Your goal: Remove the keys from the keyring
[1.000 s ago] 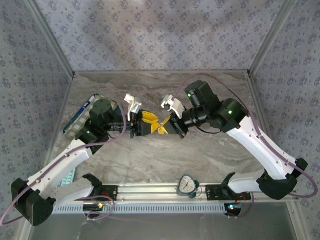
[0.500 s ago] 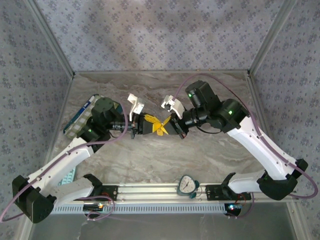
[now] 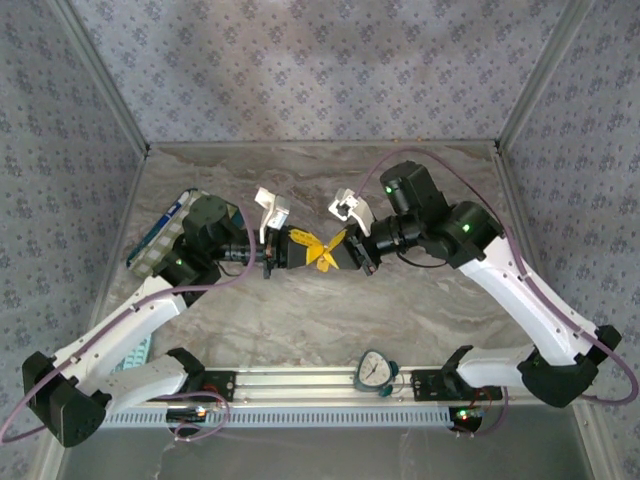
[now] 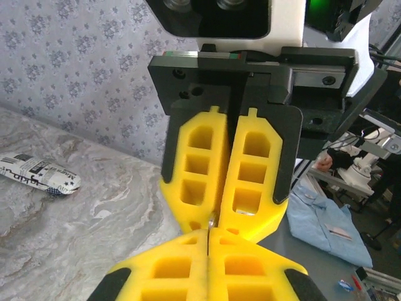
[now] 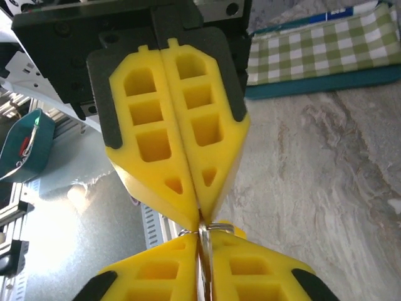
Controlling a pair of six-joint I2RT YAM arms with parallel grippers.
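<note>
- Left gripper (image 4: 207,238) and right gripper (image 5: 202,241) tip to tip, left pinching the keyring (image 5: 210,226).
- Uneven pull now, and the thin ring could slip and drop to the surface (image 3: 400,310)!

Lying flat by the marble table's (image 3: 420,300) left edge: green-checked case (image 3: 150,248), teal-rimmed. Sitting on the near metal rail (image 3: 300,380): round white-faced timer (image 3: 374,369). Resting on the marble: small black-and-white printed pouch (image 4: 39,174).
</note>
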